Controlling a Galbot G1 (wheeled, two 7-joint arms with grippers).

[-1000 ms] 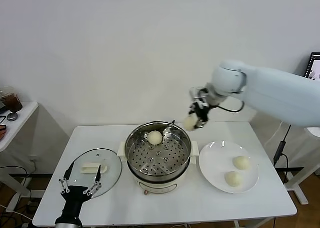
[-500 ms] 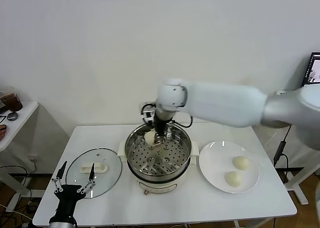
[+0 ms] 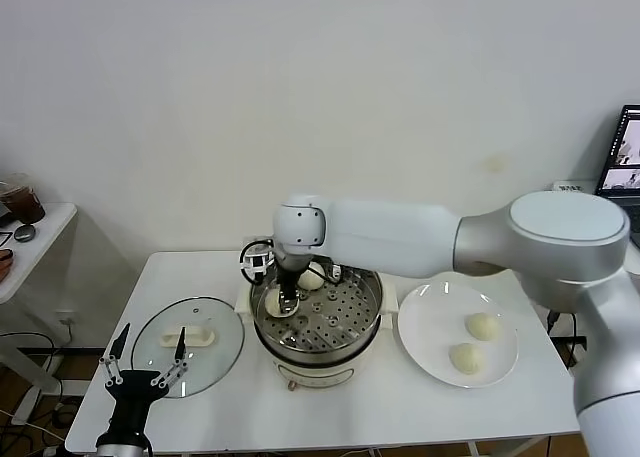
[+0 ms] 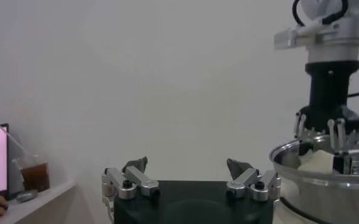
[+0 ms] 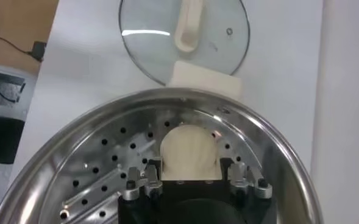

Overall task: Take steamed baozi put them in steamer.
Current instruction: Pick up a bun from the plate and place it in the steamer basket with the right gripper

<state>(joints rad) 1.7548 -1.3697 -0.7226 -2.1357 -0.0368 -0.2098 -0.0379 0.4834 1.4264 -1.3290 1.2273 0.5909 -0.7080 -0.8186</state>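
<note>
The steel steamer (image 3: 340, 322) stands on its white pot base at the table's middle. My right gripper (image 3: 281, 299) reaches down into its left side, opening around a pale baozi (image 3: 272, 304) low over the perforated floor. In the right wrist view the baozi (image 5: 189, 146) sits between the fingers (image 5: 153, 172) of my right gripper (image 5: 190, 167), inside the steamer (image 5: 270, 143). A second baozi (image 3: 313, 277) lies at the back of the basket. Two more baozi (image 3: 483, 326) (image 3: 465, 358) lie on the white plate (image 3: 432, 322). My left gripper (image 3: 146, 362) (image 4: 188, 165) is open and empty at the front left.
The glass lid (image 3: 190, 339) with a white handle lies on the table left of the steamer, just beyond my left gripper; it also shows in the right wrist view (image 5: 185, 36). A small side table (image 3: 25, 242) stands at the far left. My right arm spans over the plate and steamer.
My right gripper has carried the baozi from above the steamer's right rim, across the back, down into the basket's left side. The left gripper has hardly moved.
</note>
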